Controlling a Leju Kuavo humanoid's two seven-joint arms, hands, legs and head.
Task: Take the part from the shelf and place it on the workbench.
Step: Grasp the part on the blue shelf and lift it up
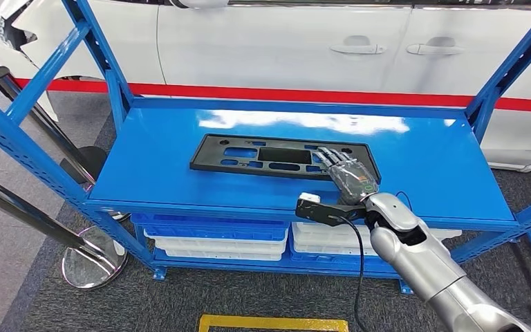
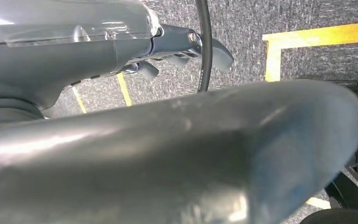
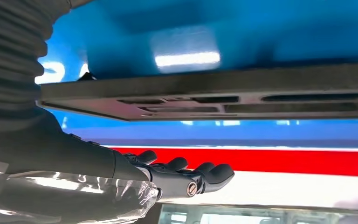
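A: Black plastic, that is the part (image 1: 283, 158) I see. It lies flat on the top board of the blue shelf (image 1: 180, 180), a little toward 11 o'clock from the middle of the board. It is a long frame with several cut-out windows.

B: And your right hand (image 1: 349, 176)?

A: I have it stretched out over the 3 o'clock end of the part, palm down and fingers (image 1: 328, 158) straight, pointing to 11 o'clock. In the right wrist view the fingers (image 3: 186, 170) are spread and flat, apart from the part (image 3: 205, 98), with nothing between them. So it is released and grasps nothing. Whether the fingertips touch the frame in the head view, I cannot tell.

B: The left hand (image 2: 177, 46)?

A: It hangs down. The left wrist view looks at grey carpet with a yellow line (image 2: 307, 37) on the floor. The fingers are only partly visible behind the arm and a black cable (image 2: 204, 46), so if it is clenched or loose I cannot tell.

B: What else is around?

A: On the lower level of the shelf there are stacked trays (image 1: 214, 238), blue and white. Behind the shelf, at 12 o'clock, stands a white car (image 1: 283, 41) with a red stripe. At 9 o'clock there are barrier posts with a shiny round base (image 1: 93, 259).
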